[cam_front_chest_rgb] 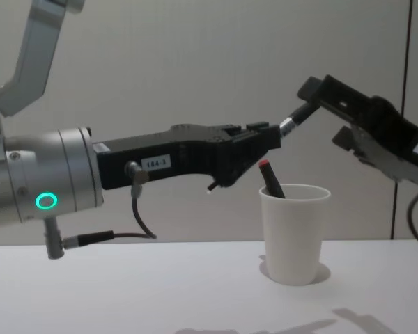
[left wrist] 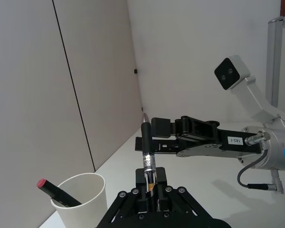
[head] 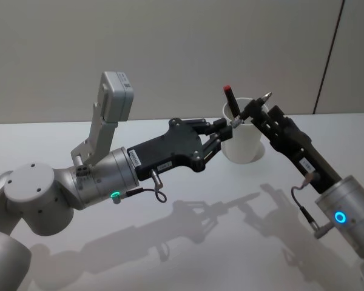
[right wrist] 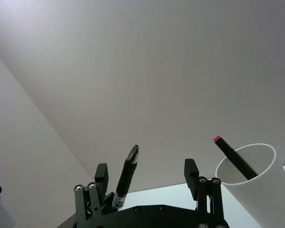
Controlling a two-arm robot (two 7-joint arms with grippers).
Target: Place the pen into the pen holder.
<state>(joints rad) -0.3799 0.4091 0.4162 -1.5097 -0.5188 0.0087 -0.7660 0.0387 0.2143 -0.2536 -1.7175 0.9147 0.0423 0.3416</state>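
A black pen (left wrist: 146, 142) with a silver tip is clamped at its lower end in my left gripper (head: 230, 124), which is shut on it. The pen (cam_front_chest_rgb: 295, 120) hangs tilted just above the pen holder (cam_front_chest_rgb: 292, 233), a white paper cup standing on the table. My right gripper (right wrist: 145, 173) reaches in from the other side and is open. Its fingers straddle the pen (right wrist: 127, 173), which lies close to one finger (right wrist: 100, 175). A red-capped black marker (cam_front_chest_rgb: 269, 177) leans inside the cup (head: 242, 142).
The white table (head: 188, 254) stretches out around the cup, with bare room in front of it and the arms' shadows lying on it. A pale wall (head: 170, 54) rises right behind the table.
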